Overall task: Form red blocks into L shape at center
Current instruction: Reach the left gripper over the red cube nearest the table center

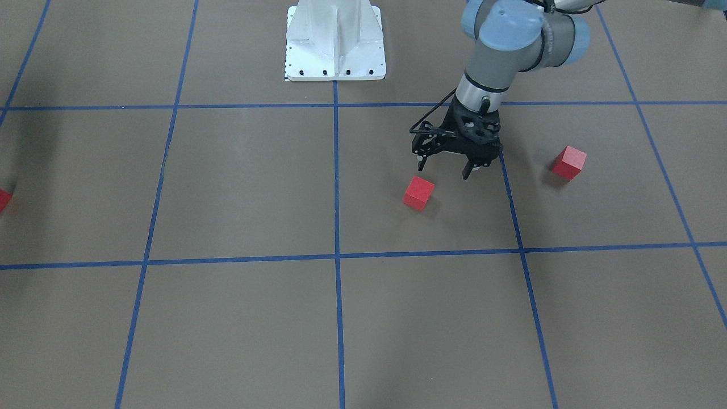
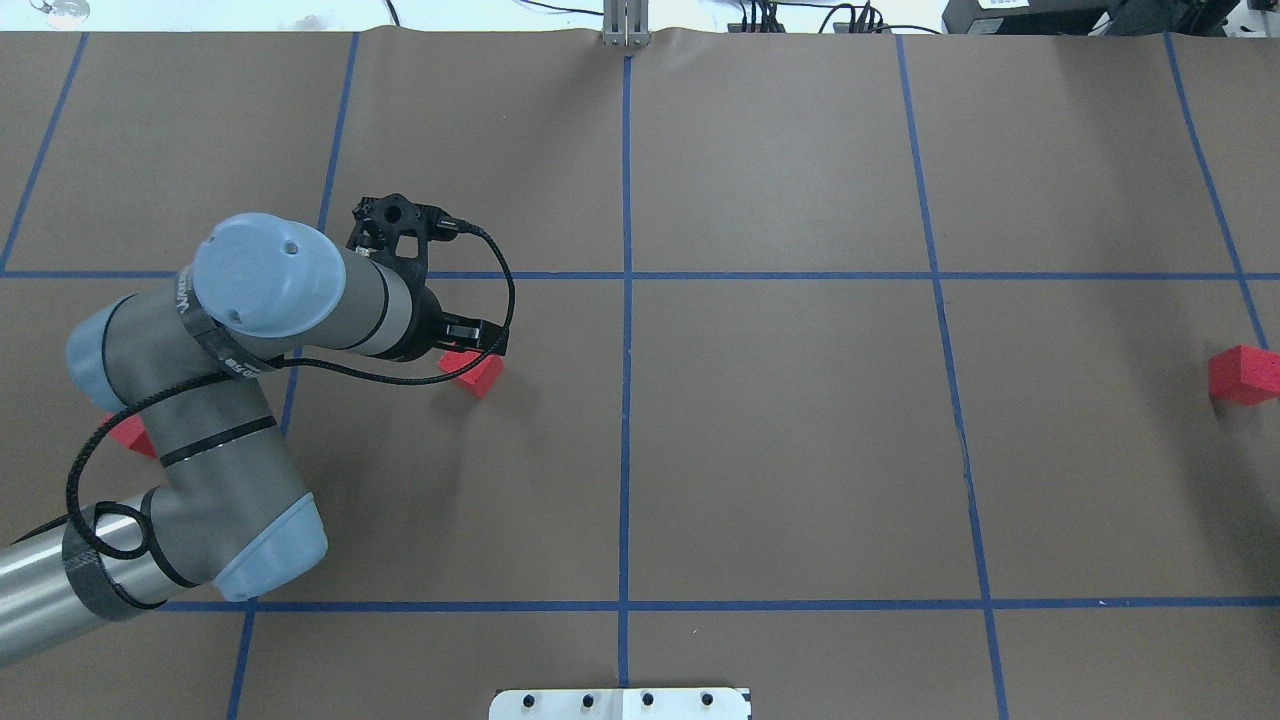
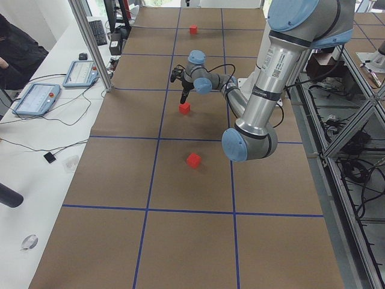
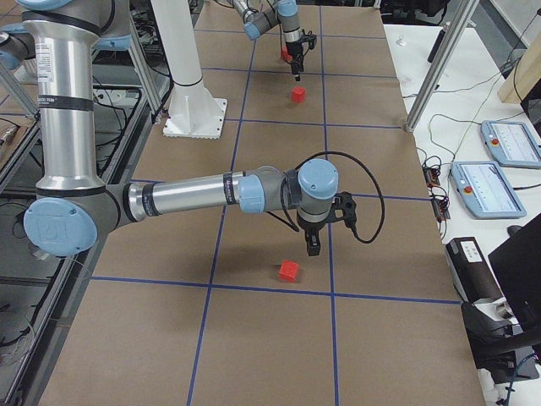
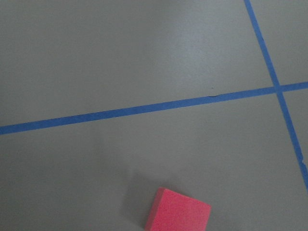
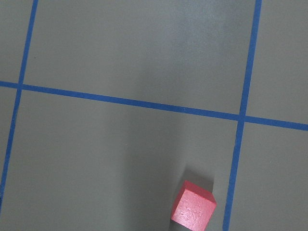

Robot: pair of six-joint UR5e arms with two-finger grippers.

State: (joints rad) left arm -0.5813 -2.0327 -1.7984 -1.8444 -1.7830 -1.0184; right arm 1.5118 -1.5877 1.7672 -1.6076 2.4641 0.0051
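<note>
Three red blocks lie apart on the brown floor (image 2: 800,440) with its blue tape squares. My left gripper (image 1: 443,167) is open and empty, some way above the floor. One block (image 1: 418,193) lies close in front of it, left of the middle line (image 2: 626,440); this block also shows in the overhead view (image 2: 480,372) and the left wrist view (image 5: 178,217). A second block (image 1: 568,162) lies beside the left arm, partly hidden overhead (image 2: 130,432). The third block (image 2: 1243,375) lies far right. My right gripper (image 4: 313,245) hangs near it (image 4: 289,271); I cannot tell its state.
The white robot base (image 1: 335,42) stands at the table's near edge on the middle line. Tablets and cables (image 4: 494,169) lie on the white bench beyond the far edge, behind an upright frame post (image 4: 427,72).
</note>
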